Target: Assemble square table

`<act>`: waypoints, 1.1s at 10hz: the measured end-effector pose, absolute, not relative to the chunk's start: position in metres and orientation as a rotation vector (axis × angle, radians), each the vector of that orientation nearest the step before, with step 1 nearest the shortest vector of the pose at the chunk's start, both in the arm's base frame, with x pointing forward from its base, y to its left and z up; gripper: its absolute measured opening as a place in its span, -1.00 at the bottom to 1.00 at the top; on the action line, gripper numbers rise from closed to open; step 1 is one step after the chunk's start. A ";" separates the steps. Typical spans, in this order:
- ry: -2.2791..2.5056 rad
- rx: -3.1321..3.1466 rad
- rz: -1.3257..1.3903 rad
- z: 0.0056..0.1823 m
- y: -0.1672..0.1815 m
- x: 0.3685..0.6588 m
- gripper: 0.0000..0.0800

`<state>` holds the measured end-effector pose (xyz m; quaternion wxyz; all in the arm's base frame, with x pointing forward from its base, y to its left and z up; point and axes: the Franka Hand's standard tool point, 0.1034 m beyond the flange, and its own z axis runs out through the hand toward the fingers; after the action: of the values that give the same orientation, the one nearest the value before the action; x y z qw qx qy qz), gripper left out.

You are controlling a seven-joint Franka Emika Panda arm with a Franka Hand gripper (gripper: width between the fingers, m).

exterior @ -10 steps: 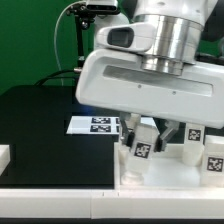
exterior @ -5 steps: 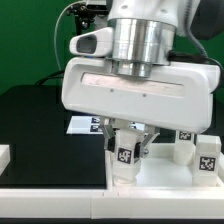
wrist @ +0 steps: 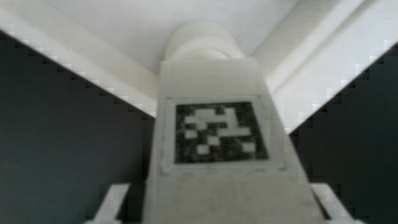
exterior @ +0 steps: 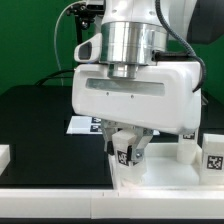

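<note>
My gripper (exterior: 126, 150) is shut on a short white table leg (exterior: 124, 156) with a black-and-white tag, holding it upright. The leg's foot is at the near left corner of the white square table top (exterior: 165, 178), which lies flat with its raised rim up. In the wrist view the leg (wrist: 214, 110) fills the middle between my fingers (wrist: 118, 200), and the table top's corner (wrist: 311, 40) shows beyond it. Whether the leg touches the top, I cannot tell. Two more tagged legs (exterior: 190, 148) (exterior: 215, 160) stand on the exterior view's right.
The marker board (exterior: 82, 124) lies on the black table surface behind the gripper. A small white part (exterior: 4, 155) sits at the exterior view's left edge. A green backdrop closes the back, and the wide white hand hides much of the middle.
The hand has turned and tipped the held leg toward the exterior view's left, at the top's corner. In the last half second it shifted only slightly. The grip has stayed the same.
</note>
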<state>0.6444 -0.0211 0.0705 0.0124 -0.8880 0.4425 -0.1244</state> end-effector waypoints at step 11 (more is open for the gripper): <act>2.126 -2.154 -0.366 0.071 -0.013 0.629 -0.02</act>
<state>0.6292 -0.0128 0.0713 0.0467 -0.7057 0.6967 -0.1200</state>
